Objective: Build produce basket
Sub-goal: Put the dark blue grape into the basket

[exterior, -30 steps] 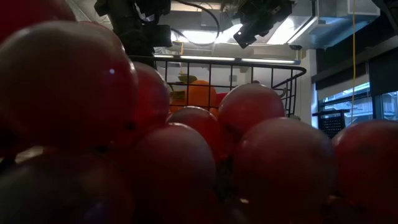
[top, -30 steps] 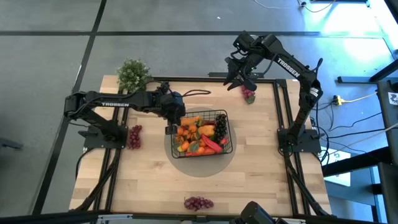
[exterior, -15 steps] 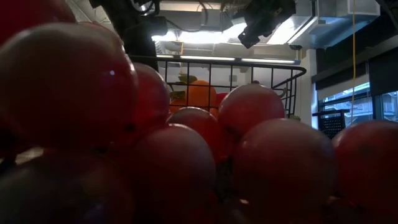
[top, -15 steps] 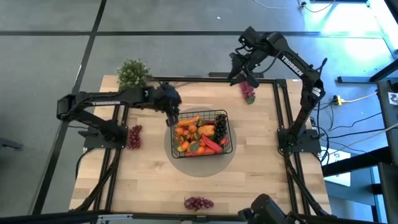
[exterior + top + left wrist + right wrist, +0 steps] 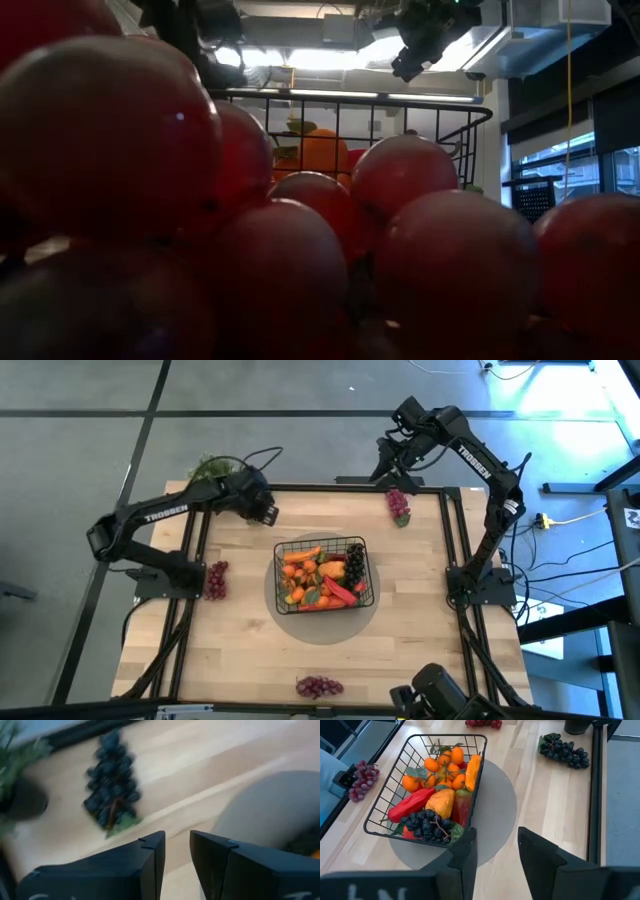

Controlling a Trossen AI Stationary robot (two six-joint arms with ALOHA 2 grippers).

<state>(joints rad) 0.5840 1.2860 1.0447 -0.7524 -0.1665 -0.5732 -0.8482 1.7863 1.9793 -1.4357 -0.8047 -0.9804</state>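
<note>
High view: basket (image 5: 322, 573) sits mid-table on a grey mat (image 5: 300, 625), already loaded with oranges, a red pepper and dark grapes; left gripper (image 5: 262, 510) hangs off the basket's far-left corner, fingers a narrow gap apart and empty, with a dark grape bunch (image 5: 111, 795) just ahead in its wrist view. Likely next pick is that bunch: descend straight, open wider, pinch the stem cluster. Right gripper (image 5: 392, 460) waits beyond the basket's far-right side, fingers apart, empty.

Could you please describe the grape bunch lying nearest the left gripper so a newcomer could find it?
Start at the potted plant at the table's far corner. Beside it lies a dark grape bunch, near the left gripper. It alone is blue-black; the other loose bunches are red.
</note>
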